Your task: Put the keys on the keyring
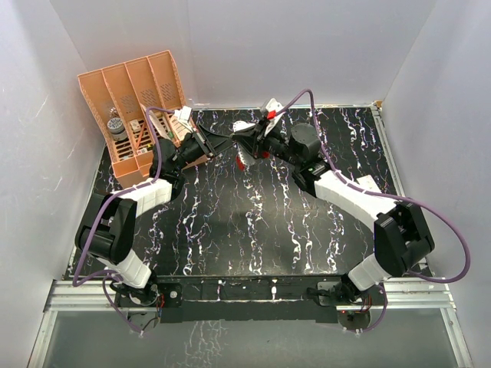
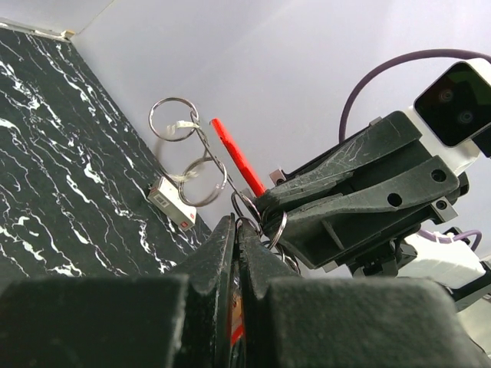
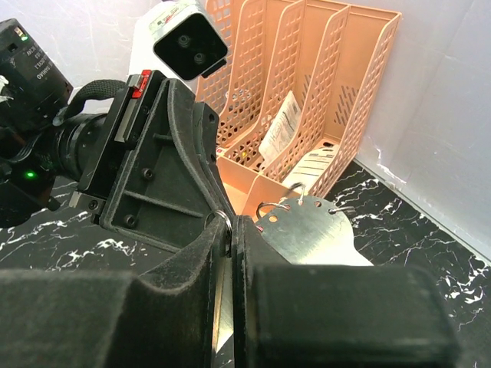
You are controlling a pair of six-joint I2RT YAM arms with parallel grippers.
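Note:
My two grippers meet above the far middle of the table. My right gripper (image 1: 249,146) (image 3: 232,222) is shut on the keyring: its flat silvery tag (image 3: 307,238), with holes and wire rings, sticks out beside the jaws. The keyring's thin red strip (image 2: 238,157) (image 1: 270,113) stands up from the right gripper's fingers (image 2: 345,199). Loose steel rings (image 2: 201,180) and a small white tag (image 2: 173,203) hang from it. My left gripper (image 1: 209,148) (image 2: 236,222) is shut on a thin steel ring; a red sliver (image 2: 238,330) shows between the jaws. The ring (image 2: 249,224) touches the right gripper's tip. The blue key is hidden.
An orange file organizer (image 1: 138,107) (image 3: 307,92) with papers and a small jar stands at the back left, just behind the left gripper. White walls close the table at the back and both sides.

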